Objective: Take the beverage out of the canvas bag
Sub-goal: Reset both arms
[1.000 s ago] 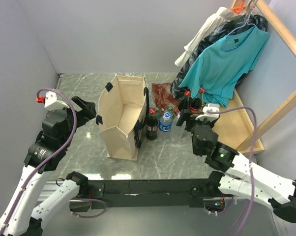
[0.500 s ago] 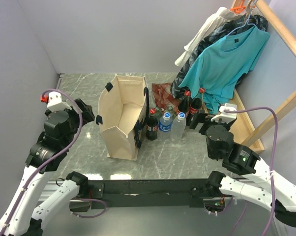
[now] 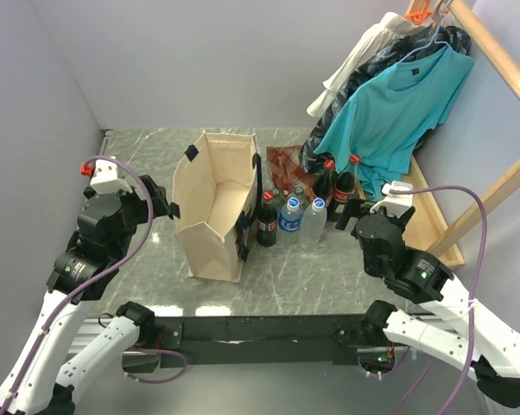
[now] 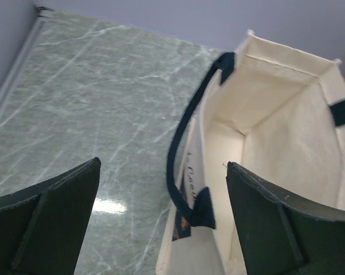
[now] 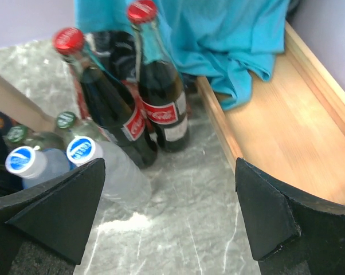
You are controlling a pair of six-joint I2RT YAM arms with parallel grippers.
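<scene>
The beige canvas bag (image 3: 210,207) stands open on the marble table, with navy handles (image 4: 177,150). No beverage shows inside it; its floor and inner walls (image 4: 275,123) look bare. My left gripper (image 3: 162,207) is open just left of the bag's left wall, and in the left wrist view the left gripper (image 4: 164,166) straddles that wall and handle without touching. My right gripper (image 3: 350,208) is open to the right of the bottles. The right gripper (image 5: 169,166) holds nothing above bare table, near two cola bottles (image 5: 161,97) and a water bottle (image 5: 112,172).
Several bottles (image 3: 291,214) stand in a cluster just right of the bag, one cola bottle (image 3: 267,221) against it. A red plaid cloth (image 3: 284,160) lies behind them. A teal shirt (image 3: 398,104) hangs over a wooden tray (image 5: 287,126) at the right.
My right gripper drew back to the right, away from the bottle cluster. My left gripper turned nearly in place, beside the bag's left wall. Both stayed open.
</scene>
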